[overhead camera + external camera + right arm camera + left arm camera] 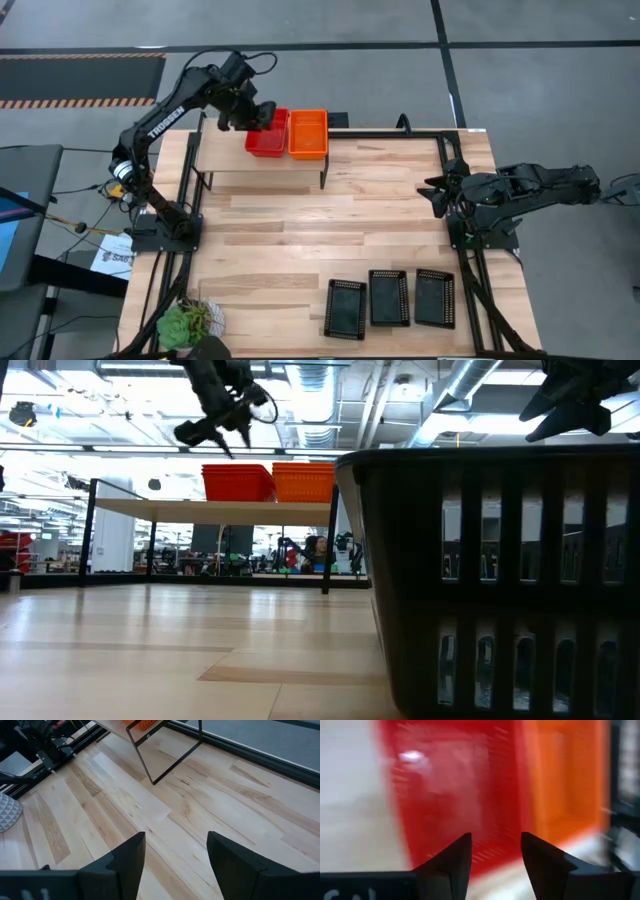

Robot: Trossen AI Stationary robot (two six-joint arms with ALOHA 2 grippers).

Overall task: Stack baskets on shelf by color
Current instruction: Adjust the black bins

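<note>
Three black mesh plastic baskets [390, 299] wait on bench near edge, red [266, 134] & orange [308, 133] stacks side-by-side on wooden shelf [230, 155], so my left claw [250, 119] hovers open, empty, over red.

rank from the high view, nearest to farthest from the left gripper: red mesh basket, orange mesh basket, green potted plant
1. red mesh plastic basket, under the left gripper, on the shelf
2. orange mesh plastic basket, beside the red one
3. green potted plant, at the table's opposite edge
</note>
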